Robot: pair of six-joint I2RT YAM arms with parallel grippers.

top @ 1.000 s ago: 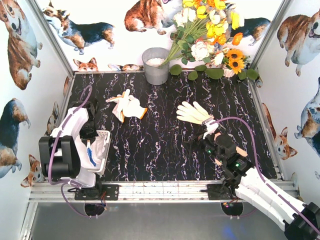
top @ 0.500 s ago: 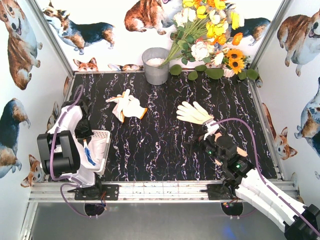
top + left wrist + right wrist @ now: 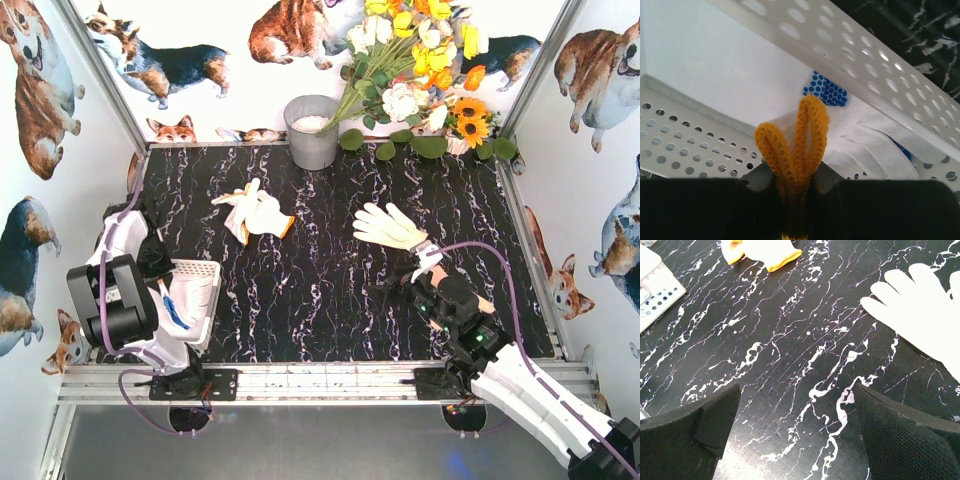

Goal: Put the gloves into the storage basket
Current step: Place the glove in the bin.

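Black marble-patterned tabletop (image 3: 330, 290), boxed in by corgi-print walls (image 3: 600, 150); at the back stand a grey metal bucket (image 3: 312, 135) and a spray of yellow and white flowers (image 3: 415, 60), neither part of the job. Item one: white perforated storage basket (image 3: 203, 272), at the near left edge beside the left arm's base. Item two: blue-dotted glove (image 3: 860, 145), white knit, lying inside the basket against its lattice wall. Its orange cuff (image 3: 795, 140) is doubled into a loop and pinched by the left gripper (image 3: 795, 185), whose fingers are drawn together on it down inside the basket. Item three: orange-cuffed gloves (image 3: 255, 213), a crumpled pair on the open table left of centre, well apart from the basket. Item four: cream glove (image 3: 388, 226), flat with fingers spread, on the right half of the table just beyond the right gripper (image 3: 797, 415), whose fingers stand wide apart over bare table with nothing between them. Step in hand, as I judge it: depositing a glove, which is in the basket but not yet released. The next move would call for the left fingers to part so the cuff drops, then a lift clear of the lattice rim without snagging the knit. The right gripper looks placed to go forward and down on the cream glove.
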